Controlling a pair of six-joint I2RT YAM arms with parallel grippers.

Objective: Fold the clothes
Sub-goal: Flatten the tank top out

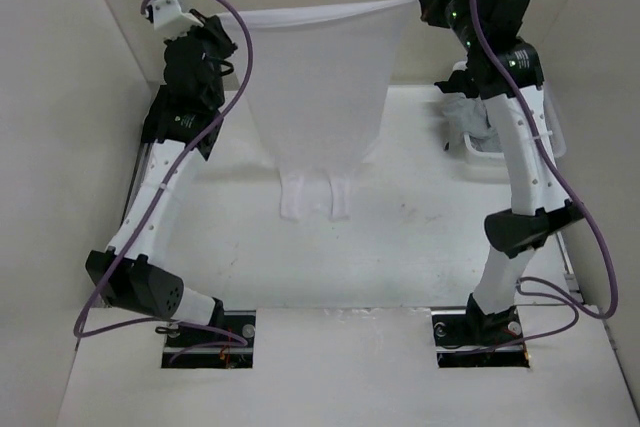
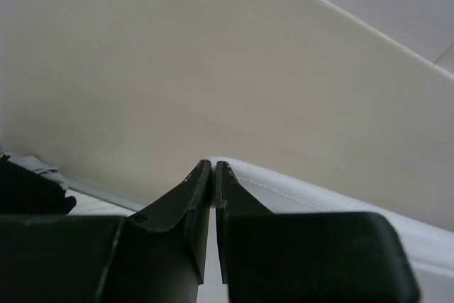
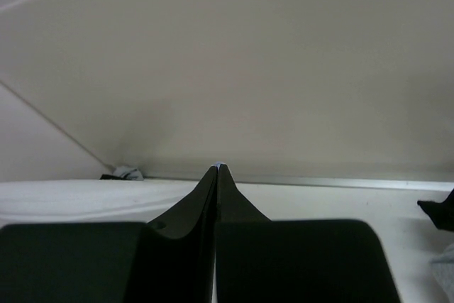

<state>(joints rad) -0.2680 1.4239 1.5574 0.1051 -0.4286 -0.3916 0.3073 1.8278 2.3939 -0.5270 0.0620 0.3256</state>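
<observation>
White shirt [image 1: 320,77] hangs spread above the surface [image 1: 420,237], its top edge clamped at each end by the left tool [image 1: 222,22] and right tool [image 1: 422,3], so the lift-and-spread step seems in hand, and next it likely needs laying flat without slackening either grip.

Soft, even light, faint shadows, near jaws slightly defocused.

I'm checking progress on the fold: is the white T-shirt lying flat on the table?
No, the T-shirt hangs stretched between the left gripper and the right gripper, its top edge held up above the table.
</observation>
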